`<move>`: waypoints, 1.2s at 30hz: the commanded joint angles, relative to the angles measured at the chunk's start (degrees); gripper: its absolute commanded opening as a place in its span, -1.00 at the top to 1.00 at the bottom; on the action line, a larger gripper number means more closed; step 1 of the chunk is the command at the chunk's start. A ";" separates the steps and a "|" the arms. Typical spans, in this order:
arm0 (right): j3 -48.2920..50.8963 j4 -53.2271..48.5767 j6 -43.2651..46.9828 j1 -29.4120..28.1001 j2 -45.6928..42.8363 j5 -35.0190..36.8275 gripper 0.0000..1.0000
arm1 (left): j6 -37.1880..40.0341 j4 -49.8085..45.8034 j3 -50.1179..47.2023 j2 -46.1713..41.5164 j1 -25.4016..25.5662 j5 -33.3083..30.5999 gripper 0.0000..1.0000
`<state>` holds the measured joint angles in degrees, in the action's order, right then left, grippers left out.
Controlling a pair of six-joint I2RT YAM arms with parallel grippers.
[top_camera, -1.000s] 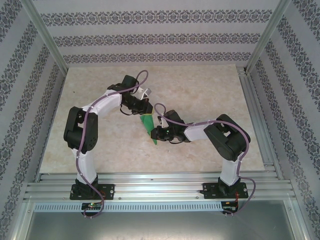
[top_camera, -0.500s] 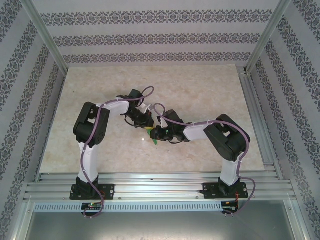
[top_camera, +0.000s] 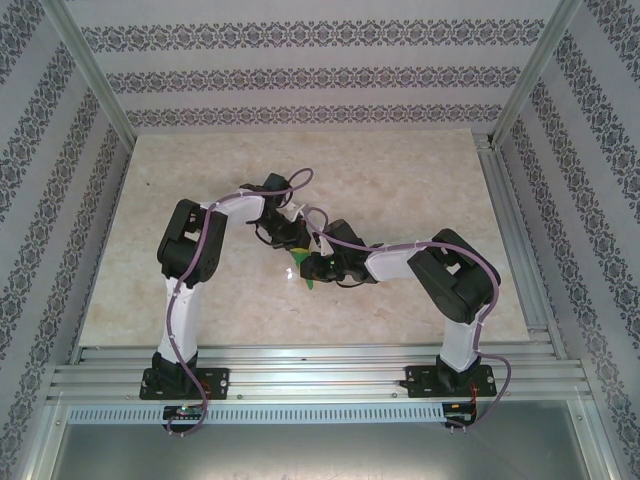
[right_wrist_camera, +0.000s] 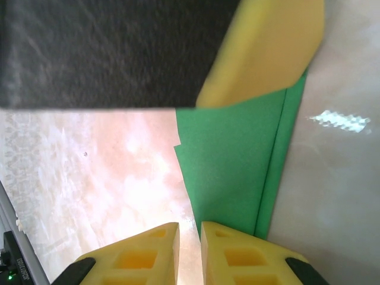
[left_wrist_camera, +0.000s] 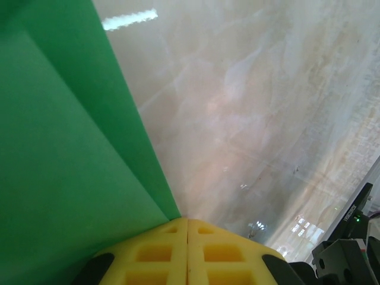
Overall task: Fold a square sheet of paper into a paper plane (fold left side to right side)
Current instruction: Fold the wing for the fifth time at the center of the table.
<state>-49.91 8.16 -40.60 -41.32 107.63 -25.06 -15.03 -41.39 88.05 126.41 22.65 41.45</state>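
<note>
1. The pale marbled table (top_camera: 400, 180) spreads out beneath both pincers and well beyond them on every side.
2. The left arm (top_camera: 185, 250) and the right arm (top_camera: 455, 275) bend inward, so their pincers meet almost tip to tip.
3. The green sheet of paper (right_wrist_camera: 231, 160) is creased, with a narrow strip doubled along one long edge. It stretches between the two pincers, one end at the left pincer's tip and the other sticking out past the right pincer's tips.
4. The left pincer (left_wrist_camera: 187, 228) is fully closed, its yellow pads pressed flat together with only a seam between them. The paper lies against the outer side of one pad and is not seen between the pads. From the right wrist, one pad (right_wrist_camera: 267, 53) sits over the paper's far end.
5. The right pincer (right_wrist_camera: 190, 228) is a narrow slit apart, and bare table shows through the gap. The paper's near end runs behind one finger. I cannot tell whether that finger presses on it.
6. A small streak of reflected light (right_wrist_camera: 338, 120) lies on the table ahead of the right pincer, just beside the paper.
</note>
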 commanded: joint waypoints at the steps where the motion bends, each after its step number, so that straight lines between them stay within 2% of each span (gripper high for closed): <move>1: 3.55 -10.41 1.25 -2.08 4.16 3.26 0.65 | 2.27 0.60 3.73 2.42 -2.59 -3.43 0.84; 22: 3.61 -11.73 1.55 -2.45 3.50 3.62 0.64 | -0.34 -3.57 27.50 16.24 -5.33 -6.39 0.86; 29: 3.20 -12.03 1.83 -2.36 2.43 3.85 0.63 | -0.62 -5.09 29.60 14.92 -6.57 -6.54 0.84; 32: 2.14 -12.58 2.25 -2.10 2.23 3.69 0.61 | -0.75 -6.21 31.52 12.97 -7.42 -6.36 0.76; 36: 1.01 -13.24 2.95 -2.01 0.85 3.56 0.60 | -1.73 -7.31 32.52 8.53 -8.13 -7.42 0.76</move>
<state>-50.65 6.02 -39.03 -42.28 106.98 -22.72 -15.75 -47.83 118.54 140.46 15.11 35.62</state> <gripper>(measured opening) 0.200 0.121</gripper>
